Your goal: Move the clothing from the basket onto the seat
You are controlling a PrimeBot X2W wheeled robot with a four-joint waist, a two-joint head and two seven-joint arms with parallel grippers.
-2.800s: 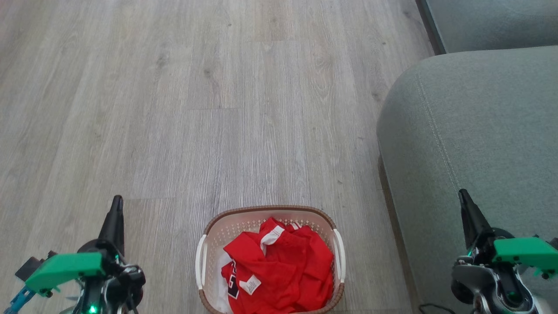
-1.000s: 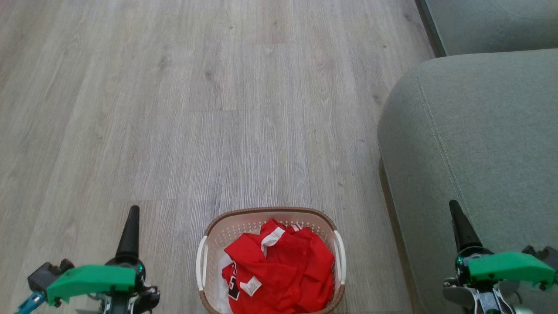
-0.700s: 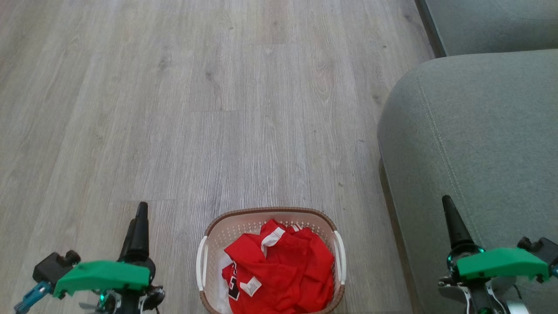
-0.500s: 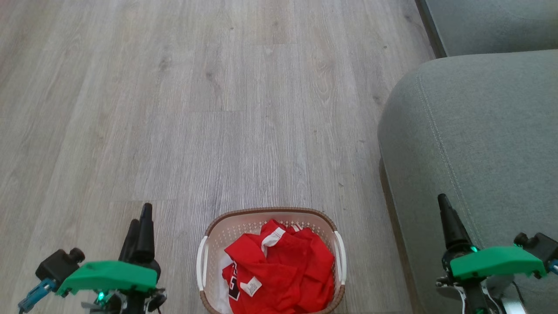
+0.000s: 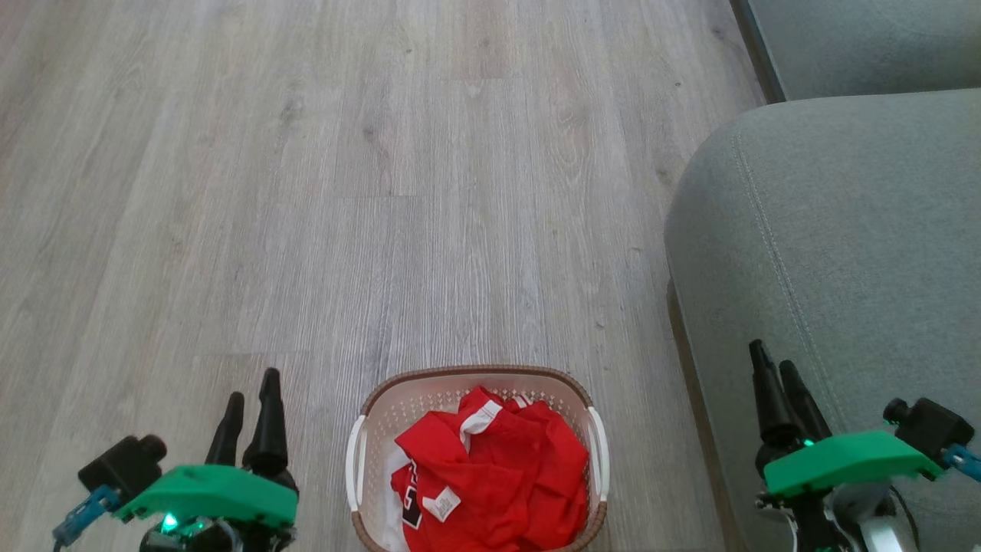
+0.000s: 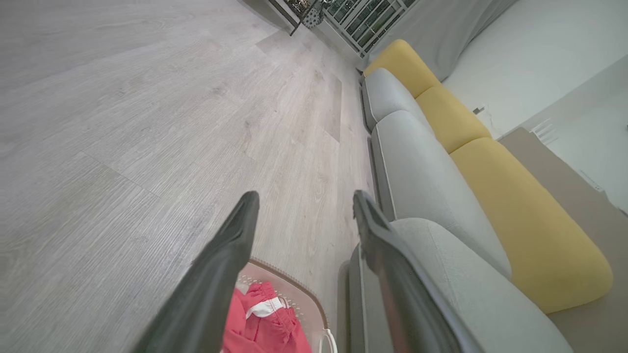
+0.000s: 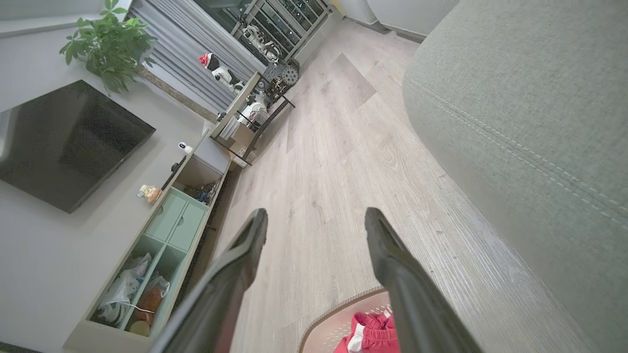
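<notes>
Inside the basket (image 5: 475,371), red clothing (image 5: 502,475)

Looking over a pale grey wood-grain plank floor (image 5: 383,192), taking soft, even daylight. In the left wrist view, showing mustard-yellow back cushions (image 6: 520,211) lining up against a white wall (image 6: 539,49), with a barred window (image 6: 373,14) at the far end. In the right wrist view, showing a black television (image 7: 68,142) hanging on a grey wall (image 7: 39,255), a leafy potted plant (image 7: 110,49) near it, a low cabinet with mint-green drawers (image 7: 171,225) sitting beneath, and grey curtains (image 7: 171,34) hanging beyond.
</notes>
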